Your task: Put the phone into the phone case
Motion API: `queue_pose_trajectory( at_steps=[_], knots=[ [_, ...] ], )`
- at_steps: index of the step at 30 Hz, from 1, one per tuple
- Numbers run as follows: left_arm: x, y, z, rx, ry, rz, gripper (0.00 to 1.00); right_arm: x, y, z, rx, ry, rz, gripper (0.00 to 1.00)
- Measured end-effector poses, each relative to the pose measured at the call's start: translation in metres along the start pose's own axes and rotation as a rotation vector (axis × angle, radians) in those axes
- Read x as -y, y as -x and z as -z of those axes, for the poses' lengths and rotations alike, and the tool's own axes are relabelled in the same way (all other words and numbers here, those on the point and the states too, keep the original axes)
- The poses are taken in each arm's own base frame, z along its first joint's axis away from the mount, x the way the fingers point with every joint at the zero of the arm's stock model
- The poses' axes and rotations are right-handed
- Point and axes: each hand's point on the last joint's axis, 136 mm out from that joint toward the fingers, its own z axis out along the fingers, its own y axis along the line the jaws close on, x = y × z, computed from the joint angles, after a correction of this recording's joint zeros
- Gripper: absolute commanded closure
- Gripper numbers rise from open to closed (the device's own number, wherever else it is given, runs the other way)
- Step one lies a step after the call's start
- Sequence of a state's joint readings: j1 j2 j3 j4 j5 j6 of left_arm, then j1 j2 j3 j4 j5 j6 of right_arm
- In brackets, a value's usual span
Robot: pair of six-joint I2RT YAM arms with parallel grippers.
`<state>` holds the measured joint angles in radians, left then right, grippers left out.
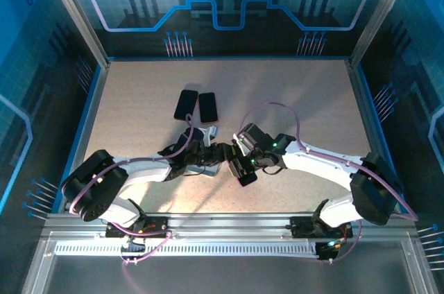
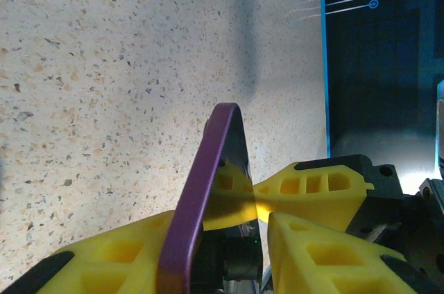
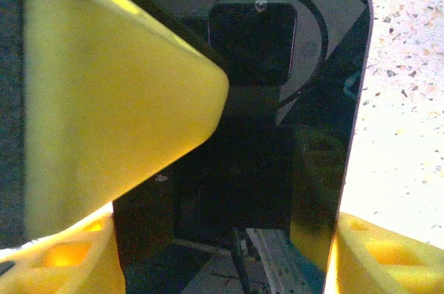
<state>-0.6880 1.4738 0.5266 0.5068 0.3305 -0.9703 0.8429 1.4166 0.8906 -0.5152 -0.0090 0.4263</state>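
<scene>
The phone (image 1: pixel 244 173), a purple-rimmed slab with a glossy black face, is held above the table's near middle between both arms. My right gripper (image 1: pixel 243 166) is shut across its width, and its yellow fingers flank the phone (image 3: pixel 277 134) in the right wrist view around (image 3: pixel 222 238). My left gripper (image 2: pixel 222 221) straddles the phone's purple edge (image 2: pixel 208 183). One finger lies against the back, and a gap shows on the screen side. Two dark flat slabs (image 1: pixel 186 105) (image 1: pixel 207 107) lie side by side farther back. I cannot tell which is the phone case.
A small white piece (image 1: pixel 212 128) lies just below the two slabs. Blue panel walls and metal posts (image 1: pixel 76 23) fence the speckled table (image 1: pixel 298 100). Purple cables loop over both arms near the phone.
</scene>
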Motion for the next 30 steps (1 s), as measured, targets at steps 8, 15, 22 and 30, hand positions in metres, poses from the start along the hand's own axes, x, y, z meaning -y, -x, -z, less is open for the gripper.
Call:
queue_pose_trajectory(
  at_steps=[8, 15, 22, 30],
  knots=[
    [-0.001, -0.002, -0.003, -0.009, 0.003, 0.018, 0.89, -0.001, 0.002, 0.004, 0.012, 0.005, -0.006, 0.41],
    [0.011, 0.001, -0.004, -0.006, -0.045, 0.003, 1.0, 0.001, 0.002, 0.01, 0.017, 0.011, -0.029, 0.42],
    [0.011, 0.001, -0.008, -0.001, -0.051, 0.01, 1.0, 0.001, -0.003, 0.009, 0.032, 0.04, -0.062, 0.12],
    [0.003, 0.012, -0.008, 0.062, -0.01, 0.03, 1.0, 0.003, -0.009, 0.017, 0.095, 0.112, -0.147, 0.06]
  ],
)
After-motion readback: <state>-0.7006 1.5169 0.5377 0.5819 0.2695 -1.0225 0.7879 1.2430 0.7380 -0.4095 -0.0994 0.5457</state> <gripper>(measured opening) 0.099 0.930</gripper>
